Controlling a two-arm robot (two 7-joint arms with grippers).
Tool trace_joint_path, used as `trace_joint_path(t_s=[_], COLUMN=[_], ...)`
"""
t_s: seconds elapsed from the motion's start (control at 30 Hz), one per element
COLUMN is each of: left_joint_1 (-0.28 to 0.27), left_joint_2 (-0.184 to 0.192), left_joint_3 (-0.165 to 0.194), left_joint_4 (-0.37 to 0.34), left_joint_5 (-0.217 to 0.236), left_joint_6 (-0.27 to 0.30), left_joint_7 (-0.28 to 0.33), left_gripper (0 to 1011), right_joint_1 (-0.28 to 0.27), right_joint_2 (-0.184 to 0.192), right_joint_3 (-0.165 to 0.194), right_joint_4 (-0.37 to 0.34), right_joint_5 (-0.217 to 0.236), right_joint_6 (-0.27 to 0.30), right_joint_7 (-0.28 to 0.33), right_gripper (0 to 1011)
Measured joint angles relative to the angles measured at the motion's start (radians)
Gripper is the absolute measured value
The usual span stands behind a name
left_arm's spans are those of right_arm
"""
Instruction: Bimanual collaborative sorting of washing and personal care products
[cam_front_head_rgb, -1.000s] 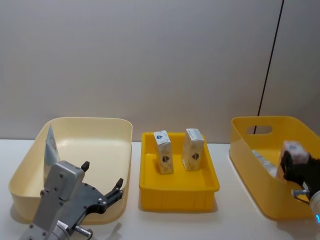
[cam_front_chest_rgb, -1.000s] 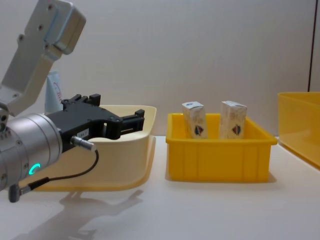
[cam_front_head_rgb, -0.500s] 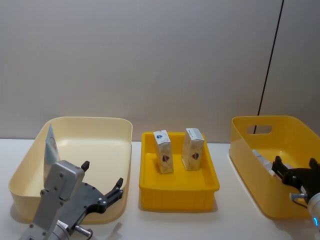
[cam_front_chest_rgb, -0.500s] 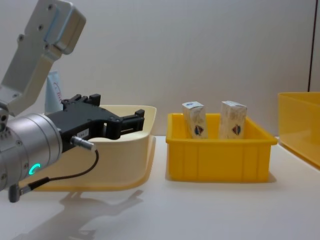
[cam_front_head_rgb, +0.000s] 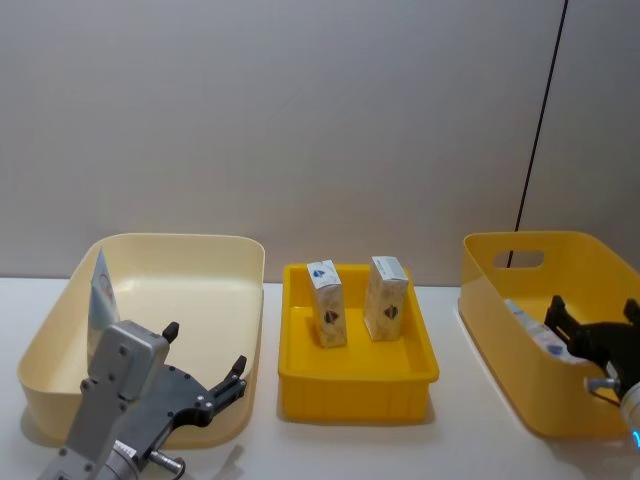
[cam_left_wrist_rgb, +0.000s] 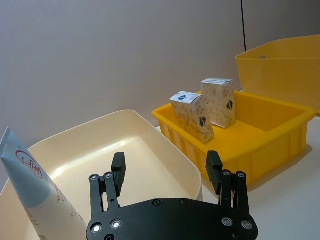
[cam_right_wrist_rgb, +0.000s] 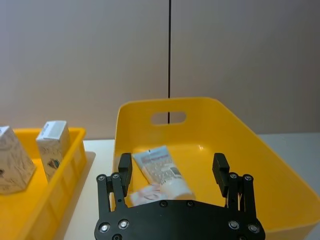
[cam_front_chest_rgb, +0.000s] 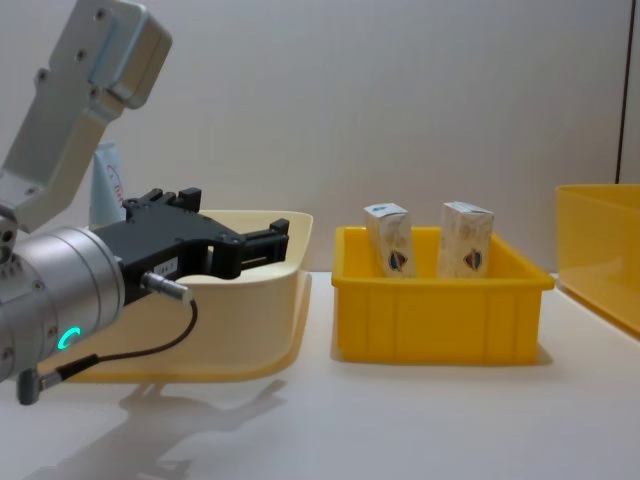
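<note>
Two small white cartons (cam_front_head_rgb: 326, 304) (cam_front_head_rgb: 386, 299) stand in the middle yellow tray (cam_front_head_rgb: 355, 396), also seen from the chest as cartons (cam_front_chest_rgb: 391, 240) (cam_front_chest_rgb: 466, 240). A pale-blue tube (cam_front_head_rgb: 101, 295) leans upright in the cream bin (cam_front_head_rgb: 252, 262). My left gripper (cam_front_head_rgb: 204, 347) hovers open at that bin's near right corner, holding nothing. Another tube (cam_right_wrist_rgb: 160, 167) lies in the right yellow bin (cam_right_wrist_rgb: 240, 135), with a carton (cam_right_wrist_rgb: 144, 193) beside it, partly hidden. Above them my right gripper (cam_right_wrist_rgb: 172, 160) is open and holds nothing.
The three containers stand in a row on the white table (cam_front_chest_rgb: 420, 420), against a grey wall. A black cable (cam_front_head_rgb: 540, 120) runs down the wall behind the right yellow bin (cam_front_head_rgb: 490, 262). Bare table lies in front of the tray (cam_front_chest_rgb: 440, 320).
My right gripper opened and let go of the carton it held, which now lies in the right yellow bin; the gripper then lifted slightly. The left arm has not moved.
</note>
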Motion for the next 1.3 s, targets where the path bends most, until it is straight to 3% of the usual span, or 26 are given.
trace_joint_path(t_s=[0.6, 0.8, 1.0, 1.3], left_joint_1=[0.000, 0.000, 0.000, 0.000], left_joint_2=[0.000, 0.000, 0.000, 0.000], left_joint_3=[0.000, 0.000, 0.000, 0.000], left_joint_4=[0.000, 0.000, 0.000, 0.000], left_joint_5=[0.000, 0.000, 0.000, 0.000], left_joint_6=[0.000, 0.000, 0.000, 0.000], left_joint_7=[0.000, 0.000, 0.000, 0.000], left_gripper=[1003, 1003, 1003, 1003], right_joint_1=[-0.030, -0.033, -0.054, -0.121], right_joint_2=[0.003, 0.005, 0.025, 0.087], right_joint_3=[0.027, 0.025, -0.010, -0.119], right_joint_4=[-0.059, -0.062, -0.062, -0.065], right_joint_5=[0.016, 0.019, 0.034, 0.084], right_joint_6=[-0.209, -0.214, -0.226, -0.266], right_joint_7=[0.073, 0.075, 0.083, 0.109], right_gripper=[1001, 1001, 1001, 1001])
